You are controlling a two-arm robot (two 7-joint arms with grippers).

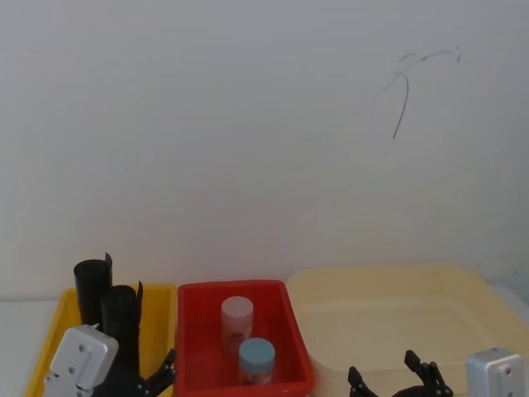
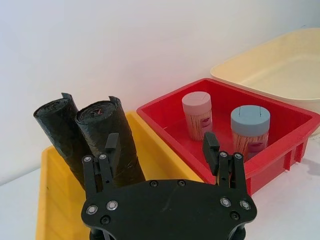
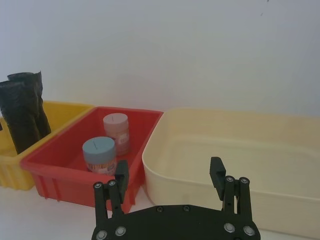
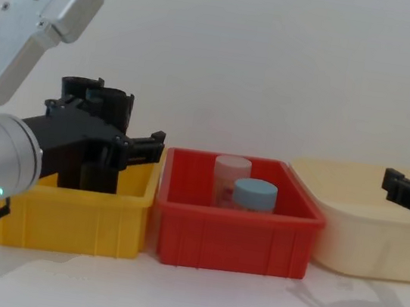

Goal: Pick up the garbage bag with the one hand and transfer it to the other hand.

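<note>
though behind left tool [image 2: 161,141], bag [image 2: 101,124] (half-hidden)

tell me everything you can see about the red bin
The red bin is a rectangular open-topped tray of glossy plastic, sitting level on the white table between the yellow bin and the cream tub. Inside stand a pink-lidded jar and a blue-lidded jar, both upright.

Yellow bin [image 4: 73,219], red bin [image 4: 230,243], cream tub [image 4: 360,248] in a row.
The red bin holds a pink-lidded jar [image 1: 237,319] and a blue-lidded jar [image 1: 256,361], both upright.
</note>
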